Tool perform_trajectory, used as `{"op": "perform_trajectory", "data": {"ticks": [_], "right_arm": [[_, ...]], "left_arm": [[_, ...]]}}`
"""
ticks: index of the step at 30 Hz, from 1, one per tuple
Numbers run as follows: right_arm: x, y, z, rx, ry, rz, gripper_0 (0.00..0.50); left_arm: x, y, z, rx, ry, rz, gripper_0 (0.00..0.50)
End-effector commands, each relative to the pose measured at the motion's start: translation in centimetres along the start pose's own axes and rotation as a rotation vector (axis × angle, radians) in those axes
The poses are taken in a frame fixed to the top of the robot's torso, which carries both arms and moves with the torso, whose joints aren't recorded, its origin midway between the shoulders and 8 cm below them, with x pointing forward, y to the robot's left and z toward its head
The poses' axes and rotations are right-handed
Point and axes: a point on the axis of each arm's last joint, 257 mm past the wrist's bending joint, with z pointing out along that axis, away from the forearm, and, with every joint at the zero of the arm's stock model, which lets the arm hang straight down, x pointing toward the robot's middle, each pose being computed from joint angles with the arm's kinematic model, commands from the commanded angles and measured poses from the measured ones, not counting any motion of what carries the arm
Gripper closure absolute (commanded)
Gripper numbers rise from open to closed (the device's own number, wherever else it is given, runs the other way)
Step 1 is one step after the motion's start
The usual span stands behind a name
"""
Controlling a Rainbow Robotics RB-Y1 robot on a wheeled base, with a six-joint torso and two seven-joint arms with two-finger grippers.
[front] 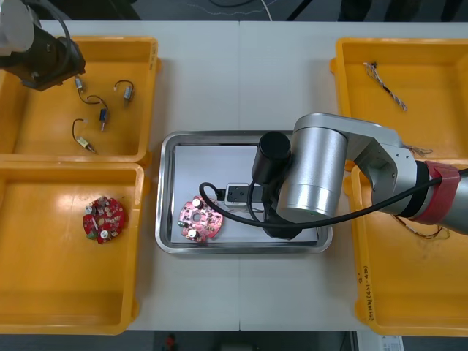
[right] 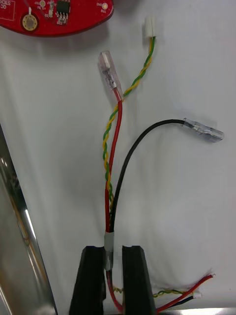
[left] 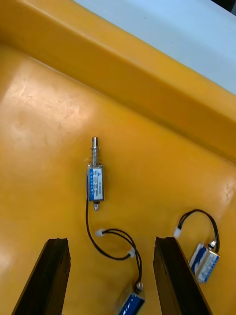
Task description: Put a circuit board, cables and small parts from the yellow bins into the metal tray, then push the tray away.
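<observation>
My right gripper (right: 112, 275) is low inside the metal tray (front: 170, 191), opening around a cable bundle (right: 114, 147) of red, black and twisted yellow strands. The bundle's free ends lie spread on the tray's white floor, reaching toward a round red circuit board (right: 54, 15). In the front view that board (front: 199, 219) sits in the tray's near left part, and my right arm covers the gripper. My left gripper (left: 115, 275) hovers open over the far left yellow bin (front: 22, 124), above a small metal part (left: 95, 179) with a black lead.
Several small metal parts (front: 102, 117) lie in the far left bin. A second circuit board (front: 104, 217) rests in the near left bin. The far right bin holds a thin cable (front: 386, 86). More cables (front: 425, 228) sit in the near right bin under my right arm.
</observation>
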Motion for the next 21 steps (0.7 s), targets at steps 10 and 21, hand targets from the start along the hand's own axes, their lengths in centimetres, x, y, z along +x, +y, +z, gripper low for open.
{"op": "perform_trajectory", "data": {"ticks": [10, 21], "right_arm": [[-1.6, -0.9, -1.7, -0.001, -0.042, -0.027, 0.0], [-2.5, -3.4, -6.9, 0.03, -0.064, 0.033, 0.0]], "left_arm": [[-3.6, -0.5, 1.2, -0.003, -0.109, 0.133, 0.0], [-3.3, -1.3, 3.6, 0.036, -0.15, 0.109, 0.0]]}}
